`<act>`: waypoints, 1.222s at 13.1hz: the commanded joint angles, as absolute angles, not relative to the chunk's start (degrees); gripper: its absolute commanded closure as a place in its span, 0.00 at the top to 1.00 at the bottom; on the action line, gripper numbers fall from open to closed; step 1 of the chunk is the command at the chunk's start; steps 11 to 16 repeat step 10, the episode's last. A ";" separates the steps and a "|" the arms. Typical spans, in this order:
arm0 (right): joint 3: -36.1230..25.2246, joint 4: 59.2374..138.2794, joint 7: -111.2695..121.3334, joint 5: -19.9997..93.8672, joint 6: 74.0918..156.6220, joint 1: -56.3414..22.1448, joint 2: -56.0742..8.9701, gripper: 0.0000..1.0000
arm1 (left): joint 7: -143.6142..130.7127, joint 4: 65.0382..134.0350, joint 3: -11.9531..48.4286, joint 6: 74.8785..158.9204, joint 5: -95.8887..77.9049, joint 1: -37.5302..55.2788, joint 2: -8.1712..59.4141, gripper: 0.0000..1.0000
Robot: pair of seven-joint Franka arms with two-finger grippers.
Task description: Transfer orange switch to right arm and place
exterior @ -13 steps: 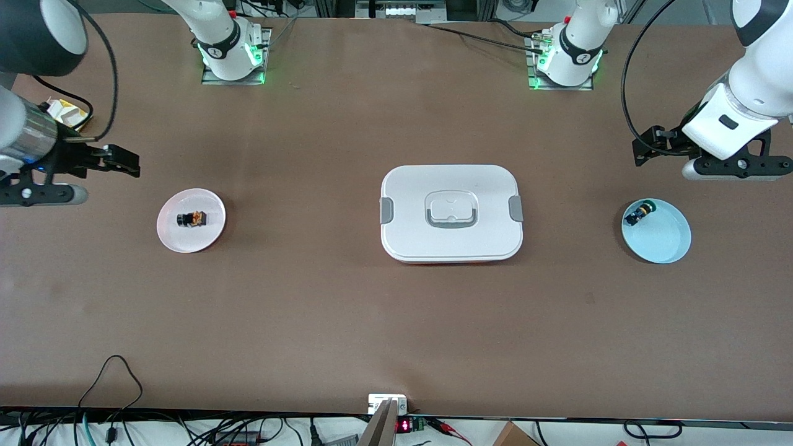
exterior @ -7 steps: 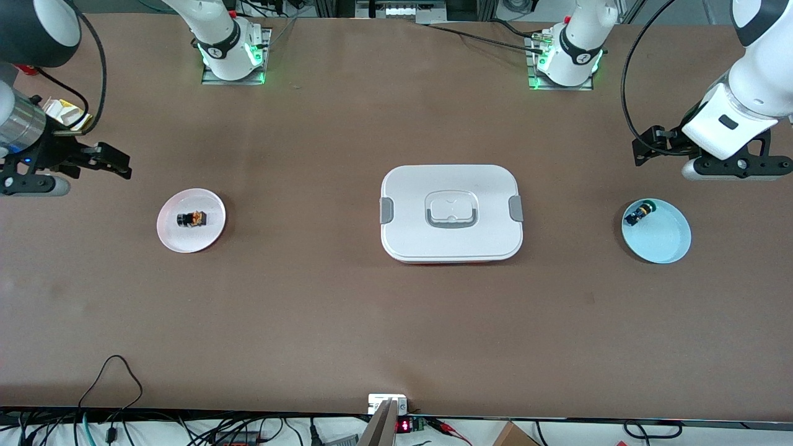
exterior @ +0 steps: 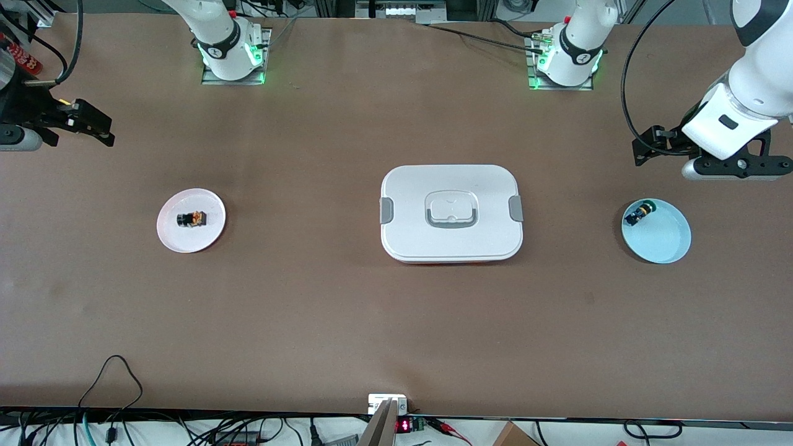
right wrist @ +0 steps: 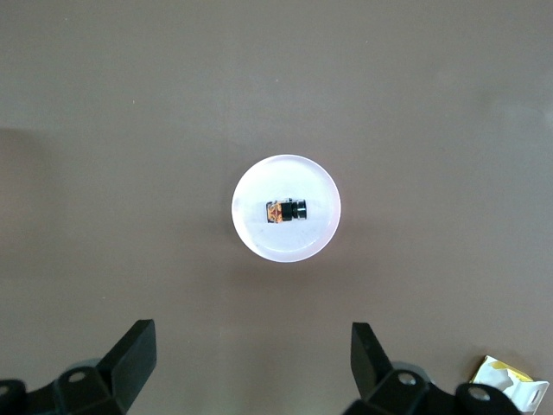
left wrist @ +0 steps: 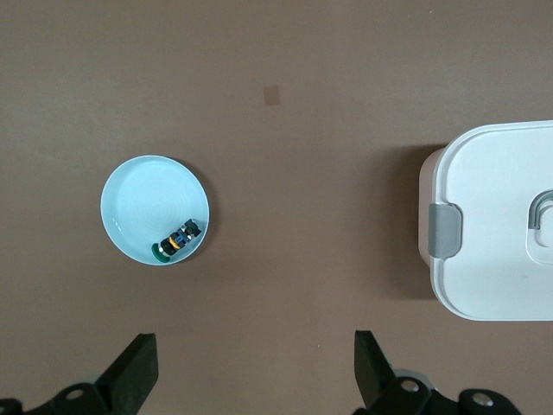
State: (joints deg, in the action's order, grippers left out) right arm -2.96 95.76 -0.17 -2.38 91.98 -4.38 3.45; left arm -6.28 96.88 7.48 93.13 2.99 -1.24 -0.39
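The orange switch (exterior: 191,218) lies on its side on a small pale pink plate (exterior: 186,240) toward the right arm's end of the table. It also shows in the right wrist view (right wrist: 286,209) on the plate (right wrist: 259,235). My right gripper (exterior: 15,131) hangs high over bare table near the table's end, apart from the plate. It is open and empty in the right wrist view (right wrist: 251,367). My left gripper (exterior: 734,167) waits over bare table beside a light blue dish (exterior: 666,243). It is open and empty in the left wrist view (left wrist: 255,372).
A black switch with a green-yellow cap (exterior: 639,214) lies in the blue dish, and both show in the left wrist view, the switch (left wrist: 175,243) in the dish (left wrist: 138,199). A white lidded box (exterior: 451,214) stands mid-table. A yellow-white packet (right wrist: 505,382) lies near my right gripper.
My right gripper has drawn away from the pink plate toward the table's corner at its own end. The orange switch stays on the plate. The left arm has not moved.
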 commanded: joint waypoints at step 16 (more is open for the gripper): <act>-2.81 93.34 0.62 -2.20 90.79 -4.31 2.20 1.00 | -6.77 95.45 7.38 91.85 2.02 -1.05 0.00 1.00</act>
